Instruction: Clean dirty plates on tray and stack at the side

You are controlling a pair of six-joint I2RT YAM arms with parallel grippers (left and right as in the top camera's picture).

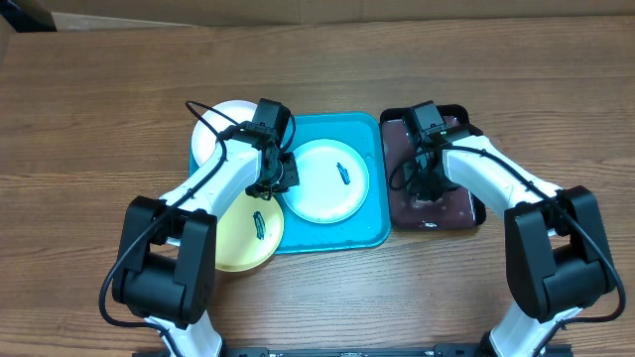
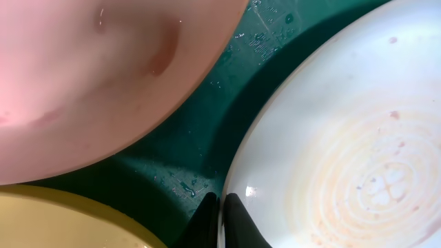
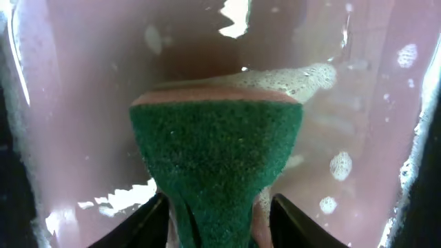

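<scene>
Green sponge (image 3: 217,145), wrist-view only, right end effector (image 3: 219,203) astride, grip unclear, left end effector (image 2: 222,210) pinching white plate (image 2: 344,138)

I have both arms stretched forward, elbows out, forearms angling in toward the middle. My left arm (image 1: 213,183) has its wrist tipped down, and the left gripper (image 1: 281,186) is pinched tight on the rim of a pale plate (image 1: 332,188). My right arm (image 1: 496,174) points its wrist down too, and the right gripper (image 1: 427,188) has its fingers spread apart.

White plate (image 1: 226,114) partly hidden behind left arm (image 1: 213,183), sponge (image 3: 217,158) bottom cut off at lower edge
</scene>
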